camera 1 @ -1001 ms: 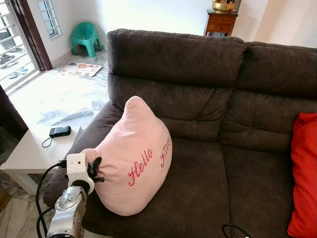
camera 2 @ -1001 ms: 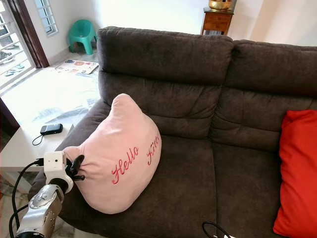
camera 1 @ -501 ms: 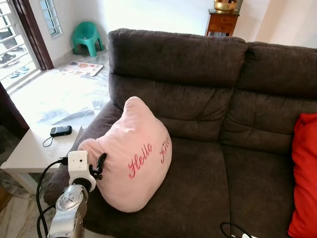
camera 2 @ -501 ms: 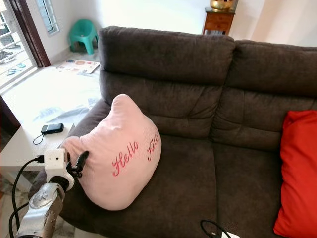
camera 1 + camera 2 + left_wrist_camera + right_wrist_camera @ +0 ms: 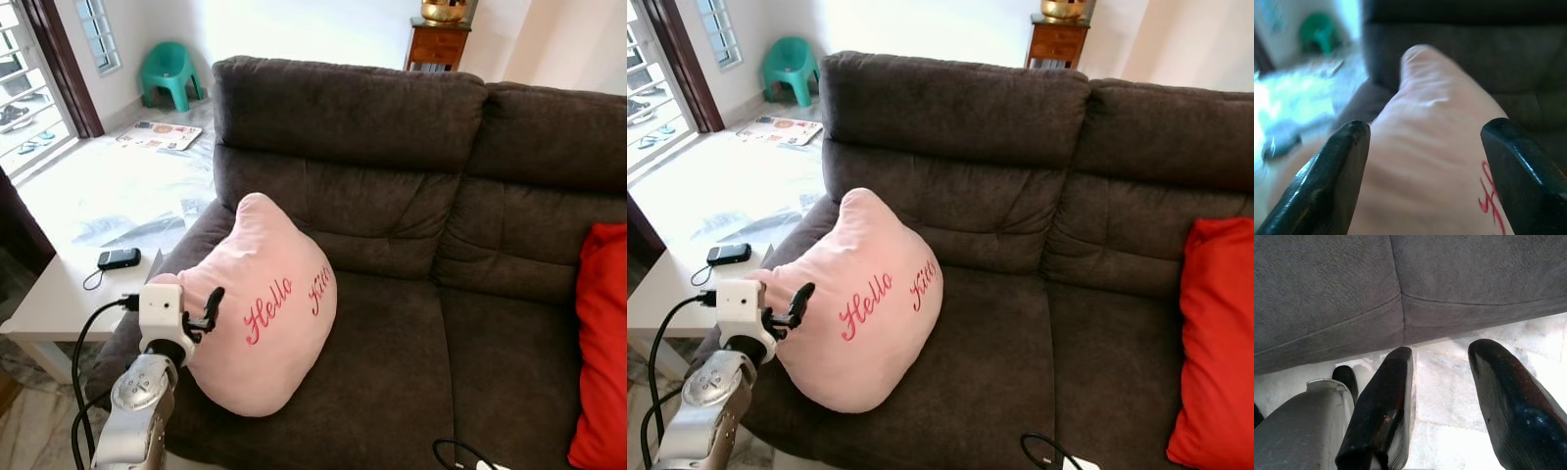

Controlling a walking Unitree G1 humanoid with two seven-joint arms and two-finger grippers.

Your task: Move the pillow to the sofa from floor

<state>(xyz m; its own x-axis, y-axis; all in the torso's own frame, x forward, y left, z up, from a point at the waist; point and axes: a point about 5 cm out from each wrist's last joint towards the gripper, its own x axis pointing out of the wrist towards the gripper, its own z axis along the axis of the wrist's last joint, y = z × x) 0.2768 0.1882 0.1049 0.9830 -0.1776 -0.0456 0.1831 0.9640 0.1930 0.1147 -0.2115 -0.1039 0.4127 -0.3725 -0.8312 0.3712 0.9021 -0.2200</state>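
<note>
Resting on the sofa (image 5: 411,323) seat at its left end, the pillow (image 5: 265,304) leans toward the backrest and left armrest. The left gripper (image 5: 1422,147) sits at the pillow's left side, fingers (image 5: 1327,176) spread apart with pink fabric showing between them. The right gripper (image 5: 1442,396) hangs by the sofa's front edge above the floor (image 5: 1444,391), fingers parted, holding nothing.

A home living room: a brown sofa (image 5: 411,196) fills the frame; green child's chair (image 5: 168,73) upper left; wooden cabinet (image 5: 438,44) at top.
</note>
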